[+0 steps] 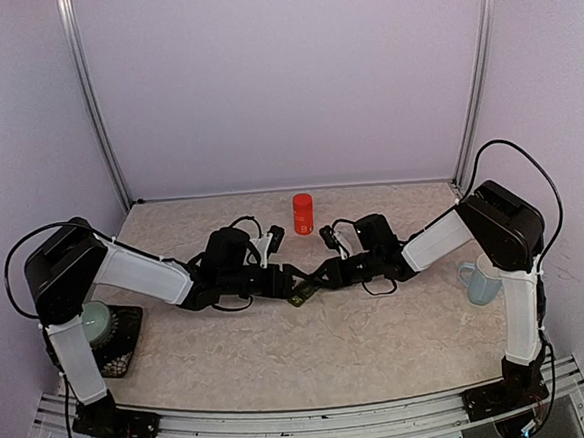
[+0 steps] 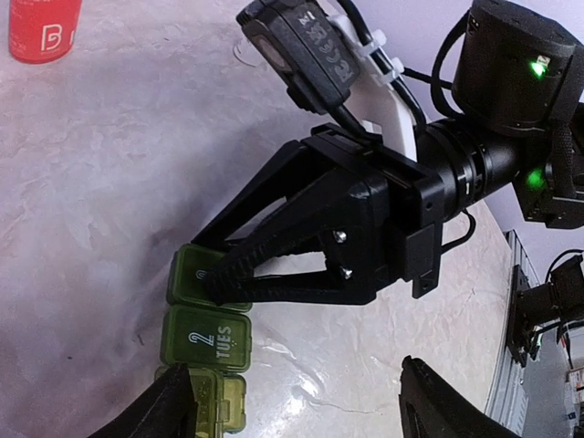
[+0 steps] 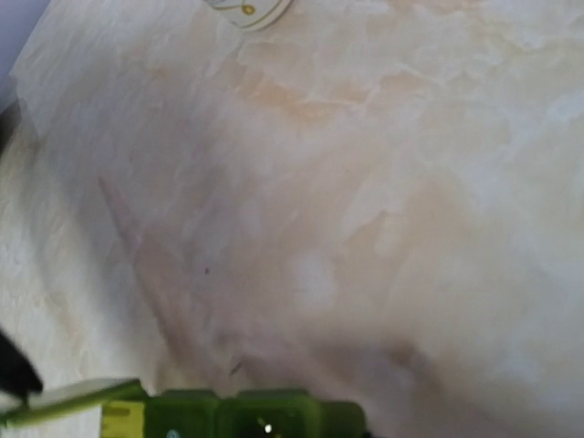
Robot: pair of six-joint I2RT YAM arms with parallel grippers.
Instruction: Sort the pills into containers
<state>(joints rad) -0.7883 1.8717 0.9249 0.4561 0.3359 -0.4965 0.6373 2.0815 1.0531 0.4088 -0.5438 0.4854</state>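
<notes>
Left pincer (image 2: 297,379) is spread wide with nothing in it. We see its fingers (image 2: 173,406) at the bottom of the left wrist view, with bare counter (image 2: 91,182) between them. The finger at lower left of that view sits over the near end compartment of the containers (image 2: 206,338) and hides part of it. That compartment shows yellowish and its lid looks swung open, but we can't be sure with the finger in the way. The right wrist view shows a pale flap sticking out sideways from one end of the strip, blurred.

Right pincer (image 2: 208,274) is almost fully closed, tips pinched onto the far end compartment. The middle lid is down, marked "2 TUES". The far lid is down too, its label under the tips.

Containers lie flat about mid-counter, between the two pincers, arms reaching in from both sides. Red bottle (image 1: 303,213) stands upright behind the strip, apart from it. Pale blue mug (image 1: 482,282) is by the right arm, well apart. Dark tray (image 1: 130,336) with something pale green in it sits by the left arm's base.
</notes>
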